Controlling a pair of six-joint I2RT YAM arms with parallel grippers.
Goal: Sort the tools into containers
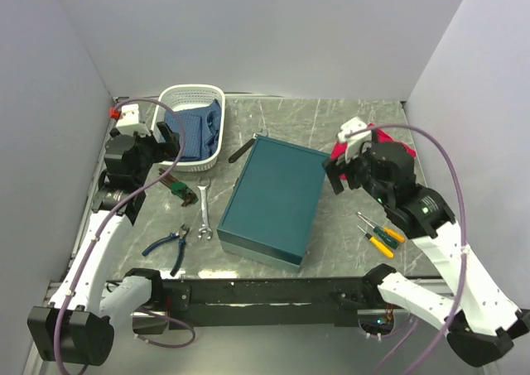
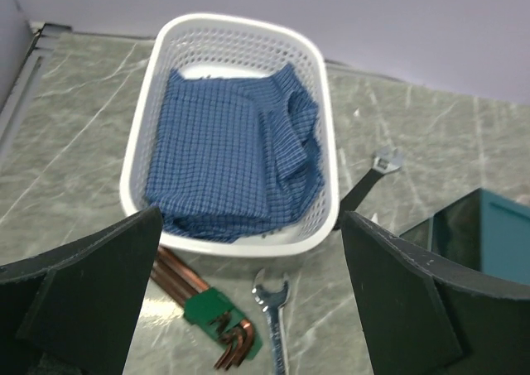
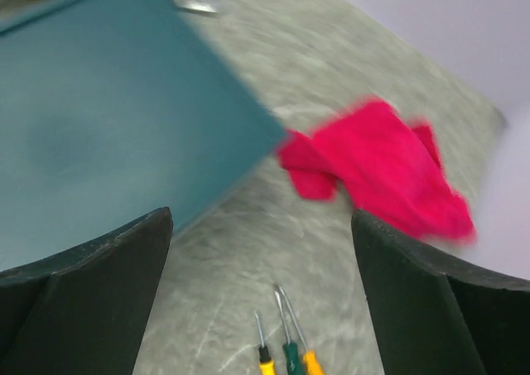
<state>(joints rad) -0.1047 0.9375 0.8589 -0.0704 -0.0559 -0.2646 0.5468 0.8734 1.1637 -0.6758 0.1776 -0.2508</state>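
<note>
teal box (image 1: 273, 197) shut ctr, tools (image 1: 174, 240) outside

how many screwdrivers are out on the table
3, lying side by side on the table to the right of the teal box: a yellow-handled screwdriver, a green-handled screwdriver and an orange-handled screwdriver. More could be hidden in the box.

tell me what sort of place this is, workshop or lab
Probably a robot lab test cell, not a real workshop: plain white walls box in a marble-look table, with blue-handled pliers and screwdrivers staged around a shut teal box.
</note>
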